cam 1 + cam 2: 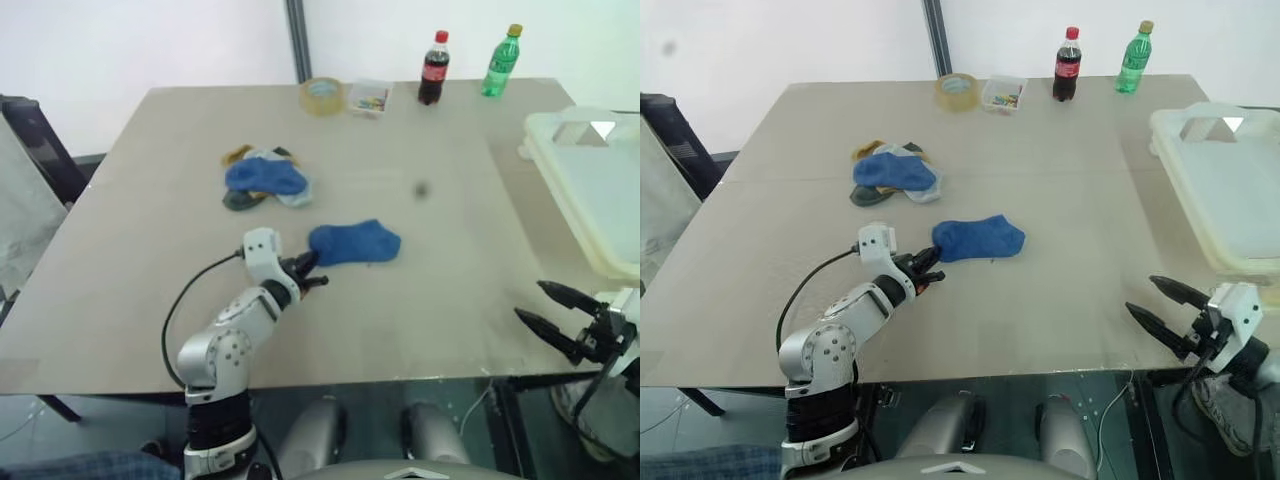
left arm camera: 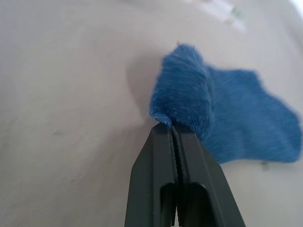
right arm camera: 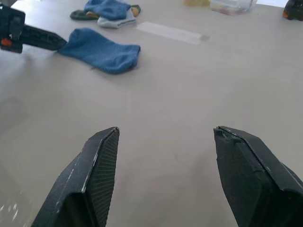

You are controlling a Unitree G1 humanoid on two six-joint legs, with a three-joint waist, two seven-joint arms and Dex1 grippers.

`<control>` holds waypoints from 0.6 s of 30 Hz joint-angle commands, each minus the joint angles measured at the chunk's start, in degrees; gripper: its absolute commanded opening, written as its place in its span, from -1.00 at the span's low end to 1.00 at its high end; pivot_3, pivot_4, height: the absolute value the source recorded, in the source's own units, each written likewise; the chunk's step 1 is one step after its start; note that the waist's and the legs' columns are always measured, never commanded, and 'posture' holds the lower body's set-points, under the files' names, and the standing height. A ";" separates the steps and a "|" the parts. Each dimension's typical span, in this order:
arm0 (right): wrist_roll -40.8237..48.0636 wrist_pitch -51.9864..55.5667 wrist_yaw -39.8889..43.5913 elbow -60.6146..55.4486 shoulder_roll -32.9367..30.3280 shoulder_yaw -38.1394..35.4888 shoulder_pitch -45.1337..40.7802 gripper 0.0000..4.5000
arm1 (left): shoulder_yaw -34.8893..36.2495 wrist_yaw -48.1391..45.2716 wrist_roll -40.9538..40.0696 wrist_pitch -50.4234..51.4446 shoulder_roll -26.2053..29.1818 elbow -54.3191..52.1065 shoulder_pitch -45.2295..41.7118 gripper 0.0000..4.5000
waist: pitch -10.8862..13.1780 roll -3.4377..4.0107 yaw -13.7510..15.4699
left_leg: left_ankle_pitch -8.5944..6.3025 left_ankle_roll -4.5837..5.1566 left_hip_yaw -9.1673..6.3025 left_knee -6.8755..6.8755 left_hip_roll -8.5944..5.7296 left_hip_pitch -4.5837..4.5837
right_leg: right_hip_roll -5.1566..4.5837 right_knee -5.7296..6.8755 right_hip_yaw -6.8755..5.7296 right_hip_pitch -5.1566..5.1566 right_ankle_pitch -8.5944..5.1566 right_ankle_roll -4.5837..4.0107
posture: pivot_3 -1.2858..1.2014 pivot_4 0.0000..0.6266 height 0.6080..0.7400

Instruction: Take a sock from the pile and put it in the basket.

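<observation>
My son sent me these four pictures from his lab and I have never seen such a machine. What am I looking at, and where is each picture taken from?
This is a humanoid robot with two arms, each ending in a gripper of two black fingers. The two wide pictures come from cameras in its head, looking down over a table. The two close pictures come from cameras on its wrists, looking along the fingers.

The left gripper is shut on the edge of a blue sock that lies on the table. The right gripper hangs open near the table's edge, holding nothing.

Farther back lies the pile of socks it is meant to clear. The basket, cream-white, stands at the right. Along the far edge are a roll of tape, a small clear box, a cola bottle and a green bottle.
</observation>
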 commanded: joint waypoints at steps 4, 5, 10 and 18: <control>1.66 19.73 -14.92 -4.98 4.24 11.76 -14.61 0.45 | -0.67 2.63 1.32 0.25 -1.43 1.70 0.30 -0.99 | -0.13 0.13 -0.08 | 0.03 -0.04 0.00 -0.03 0.06 0.04 | 0.03 0.04 0.01 -0.01 0.00 -0.01 | 0.03 -0.52 1.00; 1.78 24.02 -17.88 -4.32 5.87 13.75 -17.83 0.45 | -0.26 2.93 1.20 0.18 -1.87 2.26 0.19 -0.99 | -0.14 0.15 -0.03 | 0.03 -0.06 -0.02 -0.03 0.06 0.04 | 0.03 0.04 0.00 -0.01 0.00 -0.02 | 0.03 -0.52 1.00; 0.69 36.29 -26.88 1.08 13.80 20.34 -29.11 0.45 | -0.39 2.75 1.62 -0.75 -1.84 3.96 -0.16 -0.99 | -0.20 0.11 0.36 | 0.04 -0.07 -0.06 -0.03 -0.04 -0.03 | -0.03 0.01 -0.05 -0.02 0.00 -0.02 | 0.03 -0.52 1.00; -0.69 40.86 -30.13 8.87 21.08 23.11 -36.12 0.45 | -2.06 2.00 2.12 -1.98 -0.89 4.84 -0.27 -0.99 | -0.37 0.13 -0.26 | 0.04 -0.06 -0.05 -0.04 -0.02 0.05 | 0.02 0.05 -0.03 -0.07 0.01 -0.02 | 0.03 -0.52 1.00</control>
